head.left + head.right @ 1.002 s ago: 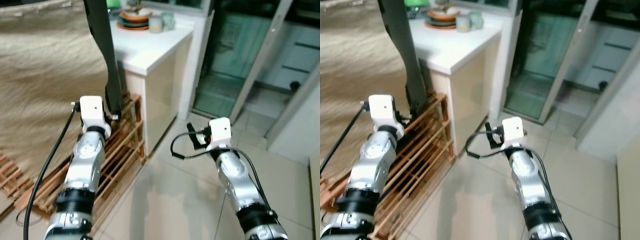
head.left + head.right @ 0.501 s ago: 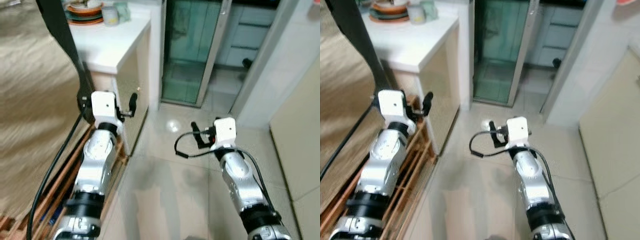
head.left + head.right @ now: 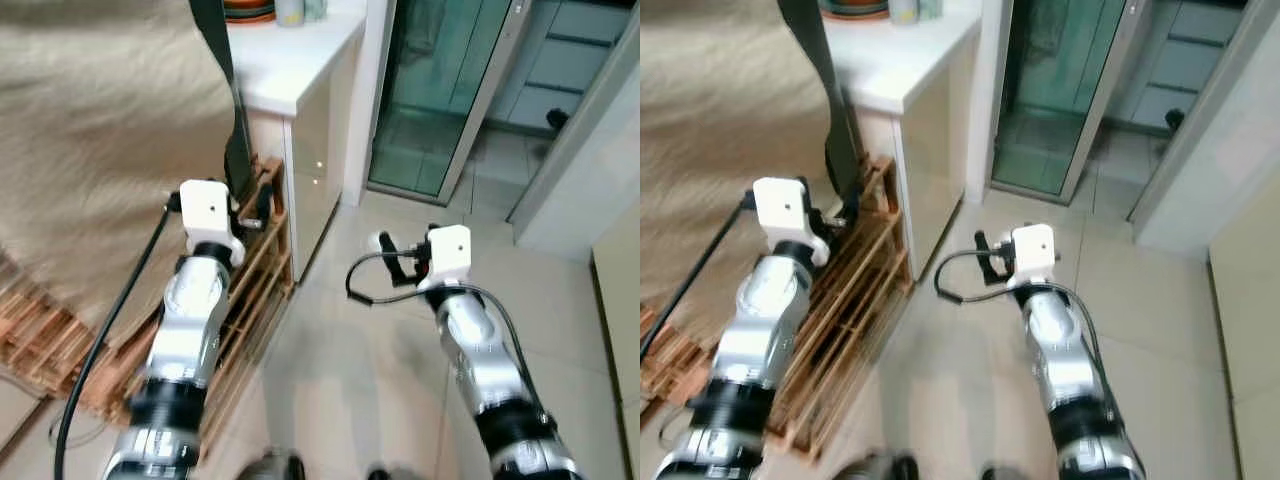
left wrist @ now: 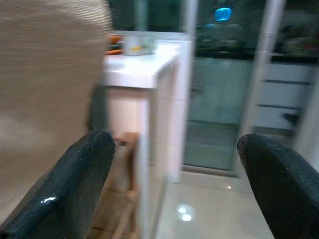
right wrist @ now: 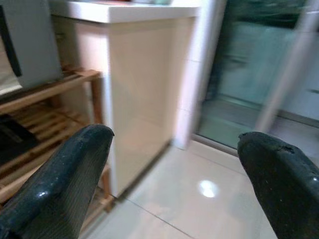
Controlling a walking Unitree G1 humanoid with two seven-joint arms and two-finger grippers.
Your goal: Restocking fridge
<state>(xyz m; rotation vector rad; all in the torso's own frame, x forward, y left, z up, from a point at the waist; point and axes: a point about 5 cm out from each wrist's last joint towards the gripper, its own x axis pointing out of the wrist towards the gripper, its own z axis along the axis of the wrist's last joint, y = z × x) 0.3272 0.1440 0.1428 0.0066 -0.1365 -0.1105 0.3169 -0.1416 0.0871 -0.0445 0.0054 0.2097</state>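
Both our arms are raised over the tiled floor (image 3: 330, 370). Our left gripper (image 4: 174, 184) and right gripper (image 5: 174, 174) are spread wide, holding nothing. A white counter (image 3: 290, 70) stands ahead on the left, beside a wooden rack (image 3: 250, 290); a glass door (image 3: 440, 90) lies beyond. What may be dishes on the counter is too blurred to name.

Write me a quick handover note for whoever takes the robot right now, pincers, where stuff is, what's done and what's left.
Left pincer: open, empty, held out near the slatted wooden rack.
Right pincer: open, empty, raised over the pale tiled floor.
Ahead: white-topped cream cabinet with stacked dishes at its far end, then a green-tinted glass sliding door.
Done: nothing visibly carried or stocked.
Left: find the fridge and the items, then restock.
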